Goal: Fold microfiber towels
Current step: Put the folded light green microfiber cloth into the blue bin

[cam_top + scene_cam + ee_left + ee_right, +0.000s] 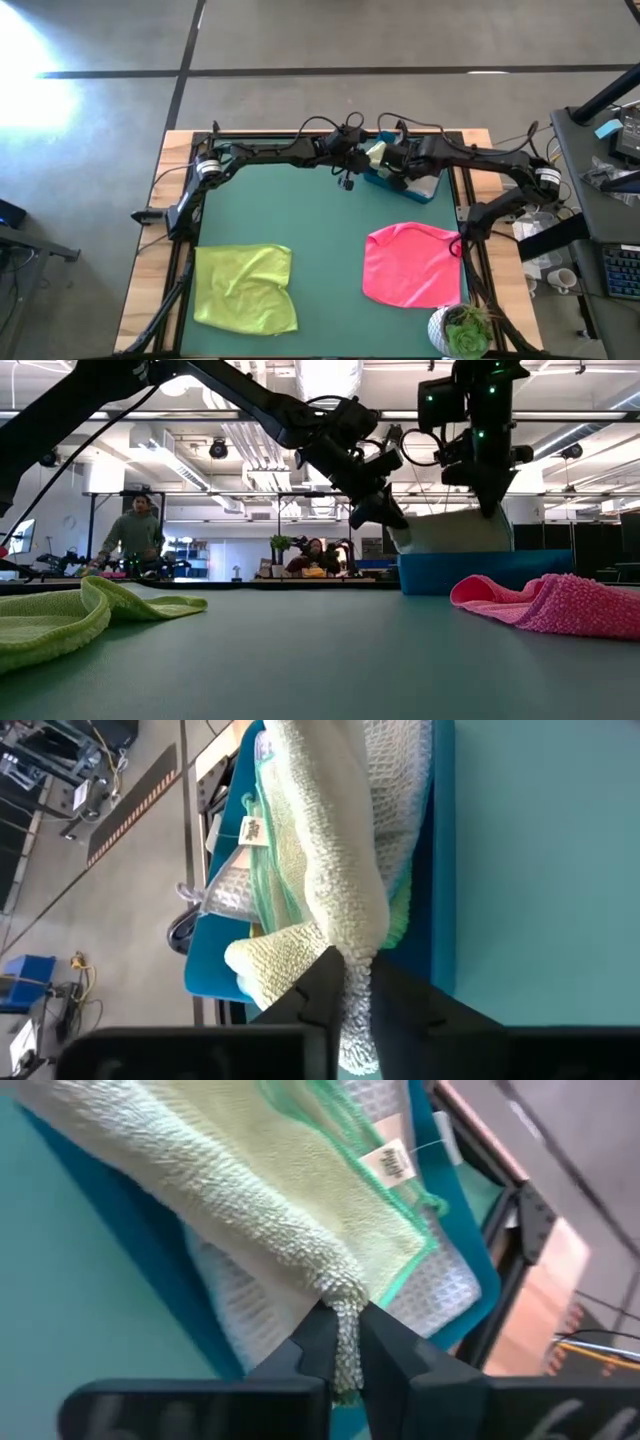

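Pale green towel (270, 1170) hangs over the blue bin (470, 572) at the far side of the green table (320, 260), with a light grey towel (440, 1295) lying under it in the bin. Both the left gripper (350, 982) and the right gripper (345, 1330) pinch this pale green towel between their closed fingers, just above the bin. On the table near the front lie the lime green towel (245, 288) at the left and the hot pink towel (410, 265) at the right, both flat and well apart.

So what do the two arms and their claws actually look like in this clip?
Both arms are dark, slim and jointed, with loose black cables looping near the wrists. The right arm's wrist carries small green indicator lights. The left claw and right claw each have two flat, tapered black fingers.
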